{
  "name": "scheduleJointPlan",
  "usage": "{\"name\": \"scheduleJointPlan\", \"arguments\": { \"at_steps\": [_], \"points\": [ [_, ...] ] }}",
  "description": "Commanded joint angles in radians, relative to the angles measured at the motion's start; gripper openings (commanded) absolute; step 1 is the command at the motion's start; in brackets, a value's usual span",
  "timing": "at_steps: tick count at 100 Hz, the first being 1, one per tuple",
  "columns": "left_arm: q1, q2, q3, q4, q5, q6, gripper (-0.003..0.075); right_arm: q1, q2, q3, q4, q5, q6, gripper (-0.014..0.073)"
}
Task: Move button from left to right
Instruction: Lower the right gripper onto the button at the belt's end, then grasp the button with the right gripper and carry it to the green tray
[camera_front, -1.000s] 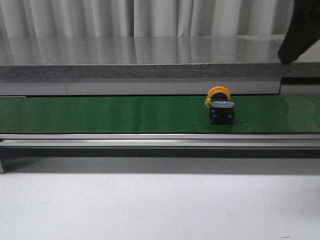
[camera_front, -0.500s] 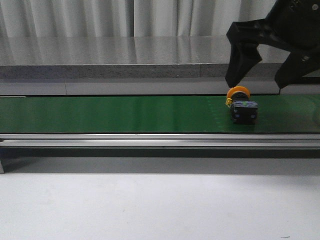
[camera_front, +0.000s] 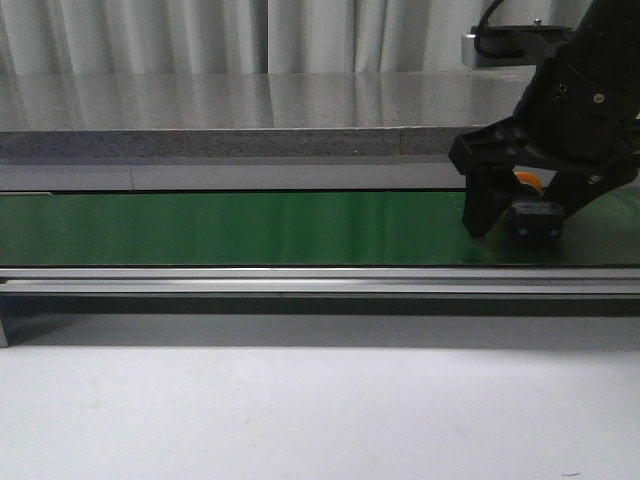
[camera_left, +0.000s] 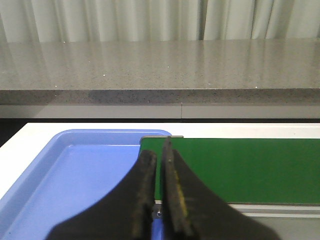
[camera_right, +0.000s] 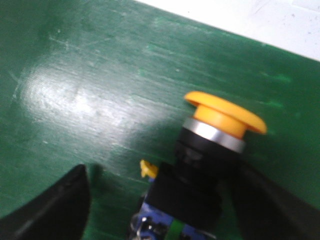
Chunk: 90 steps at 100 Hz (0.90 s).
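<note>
Right gripper (camera_front: 520, 215) dropped lower since earlier frame, fingers spread, straddling button (camera_front: 533, 215) without touching. Button rode further right on green belt (camera_front: 250, 228). Left gripper (camera_left: 159, 160) closed, empty, over blue tray (camera_left: 75, 180).

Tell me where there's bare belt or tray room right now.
The green belt is bare from its left end up to the right gripper, which crowds the button there. The blue tray under the left gripper looks bare too.
</note>
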Motion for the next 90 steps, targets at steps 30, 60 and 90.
{"name": "scheduleJointPlan", "arguments": {
  "at_steps": [30,60,90],
  "points": [
    [-0.006,0.011,-0.029,-0.011,-0.088,0.001,0.0005,-0.002,-0.08,-0.091,-0.023,0.086,-0.011,0.0204],
    [-0.006,0.011,-0.029,-0.011,-0.088,0.001,0.0005,-0.08,-0.163,-0.21,-0.129,0.209,-0.042,0.0205],
    [-0.006,0.011,-0.029,-0.011,-0.088,0.001,0.0005,-0.346,-0.169,-0.224,-0.131,0.227,-0.162,0.0205]
  ]
}}
